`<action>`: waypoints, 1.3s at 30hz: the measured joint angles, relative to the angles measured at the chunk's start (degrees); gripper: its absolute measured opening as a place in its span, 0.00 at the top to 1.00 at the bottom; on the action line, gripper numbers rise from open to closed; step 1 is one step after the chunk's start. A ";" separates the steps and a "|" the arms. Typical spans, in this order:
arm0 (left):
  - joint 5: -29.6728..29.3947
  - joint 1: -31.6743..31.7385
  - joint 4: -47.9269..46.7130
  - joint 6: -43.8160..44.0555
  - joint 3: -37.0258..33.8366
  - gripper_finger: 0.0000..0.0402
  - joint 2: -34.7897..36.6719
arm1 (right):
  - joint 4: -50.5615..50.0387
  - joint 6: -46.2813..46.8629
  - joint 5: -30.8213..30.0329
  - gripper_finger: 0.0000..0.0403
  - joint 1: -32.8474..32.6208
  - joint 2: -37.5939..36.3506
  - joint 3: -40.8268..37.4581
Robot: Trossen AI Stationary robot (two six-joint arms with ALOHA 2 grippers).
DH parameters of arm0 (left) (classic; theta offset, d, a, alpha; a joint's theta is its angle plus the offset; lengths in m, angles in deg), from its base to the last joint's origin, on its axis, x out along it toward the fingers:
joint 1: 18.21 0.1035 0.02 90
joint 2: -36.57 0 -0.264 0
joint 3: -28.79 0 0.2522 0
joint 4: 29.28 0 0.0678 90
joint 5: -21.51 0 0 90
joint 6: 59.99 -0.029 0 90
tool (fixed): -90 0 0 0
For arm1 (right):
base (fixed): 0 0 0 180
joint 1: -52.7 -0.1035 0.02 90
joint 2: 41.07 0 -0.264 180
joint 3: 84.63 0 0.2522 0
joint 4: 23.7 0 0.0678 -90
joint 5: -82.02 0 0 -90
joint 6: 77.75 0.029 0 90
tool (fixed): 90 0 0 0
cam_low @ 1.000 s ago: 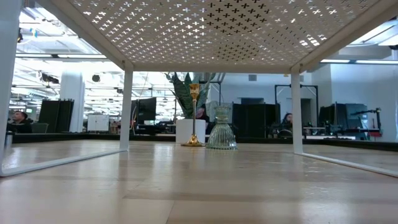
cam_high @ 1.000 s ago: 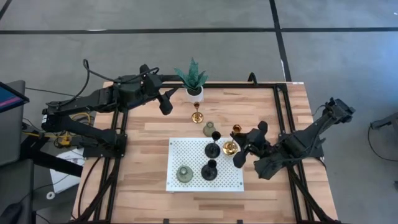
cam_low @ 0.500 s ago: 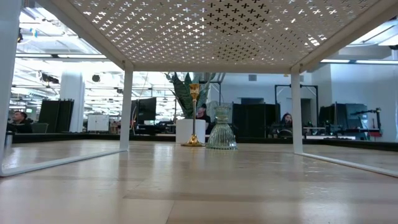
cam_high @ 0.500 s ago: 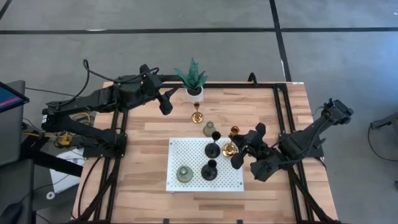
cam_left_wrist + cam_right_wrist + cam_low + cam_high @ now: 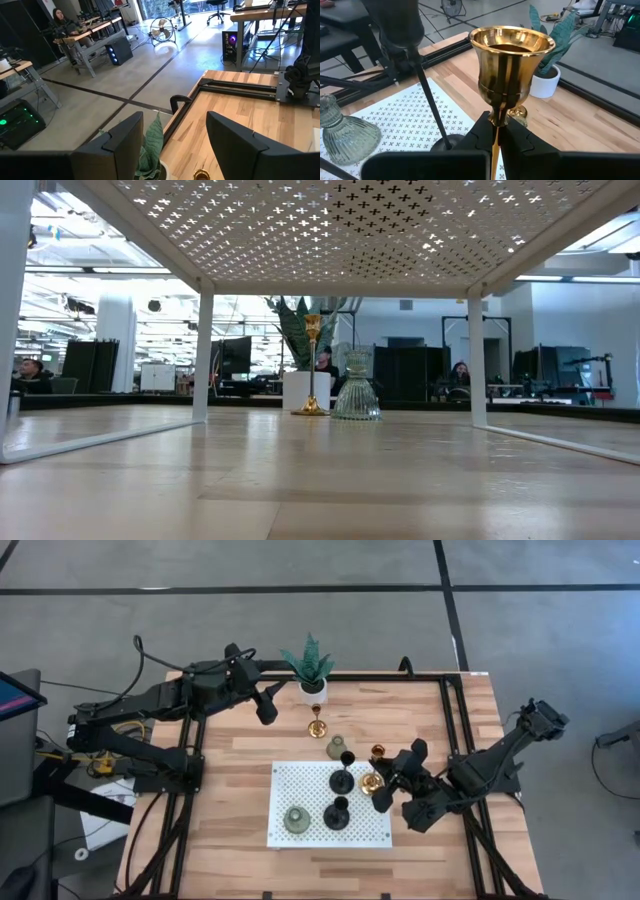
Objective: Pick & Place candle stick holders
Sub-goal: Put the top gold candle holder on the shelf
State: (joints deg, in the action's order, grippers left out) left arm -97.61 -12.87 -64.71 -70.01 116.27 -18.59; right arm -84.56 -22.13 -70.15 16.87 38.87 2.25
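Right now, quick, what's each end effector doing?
Left end effector: open, empty, beside the spiky green plant.
Right end effector: shut on shiny gold stemmed candle holder.

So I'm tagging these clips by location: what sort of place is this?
Probably an open-plan robotics lab or workshop: bare concrete floor, rows of desks with a person seated, a computer tower, and a floor fan.

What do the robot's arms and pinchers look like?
Both arms are dark, nearly black, built of chunky jointed segments. The left arm has a black cable looping above it. The left gripper and right gripper each end in two flat, blocky black fingers.
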 joint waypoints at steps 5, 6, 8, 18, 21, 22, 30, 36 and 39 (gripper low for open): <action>0.01 -0.02 0.00 0.00 0.00 0.46 0.00 | -0.32 -0.02 -0.35 0.99 -0.02 0.00 0.00; 0.00 -0.02 0.00 0.00 0.00 0.46 0.00 | -0.48 -0.02 -0.71 0.99 -0.04 0.00 0.00; 0.00 -0.02 -0.04 0.00 0.00 0.46 0.00 | -0.61 -0.04 -0.97 0.99 0.06 0.02 0.00; 0.00 -0.02 -0.05 0.00 0.00 0.46 0.00 | -0.48 -0.06 -0.92 0.99 1.96 0.02 0.00; 0.00 -0.02 -0.07 0.00 0.00 0.46 0.00 | -0.48 -0.07 -0.68 0.99 1.95 0.02 0.00; 0.00 -0.02 -0.12 0.00 0.00 0.46 0.00 | -0.46 -0.09 -0.44 0.99 1.95 0.02 0.00; 0.00 -0.02 -0.20 0.00 0.00 0.46 -0.04 | 1.14 -0.11 0.64 0.99 1.92 0.02 0.00; 0.01 -0.01 -0.22 0.02 0.00 0.46 -0.07 | 1.39 -0.05 1.71 0.92 1.92 0.02 0.00; 0.00 -0.02 -0.22 0.01 0.00 0.46 -0.07 | 1.23 -0.05 3.89 0.88 1.90 0.09 -0.09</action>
State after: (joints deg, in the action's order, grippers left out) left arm -97.61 -12.88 -64.93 -70.00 116.27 -18.66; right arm -83.32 -22.19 -66.26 18.77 38.96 2.17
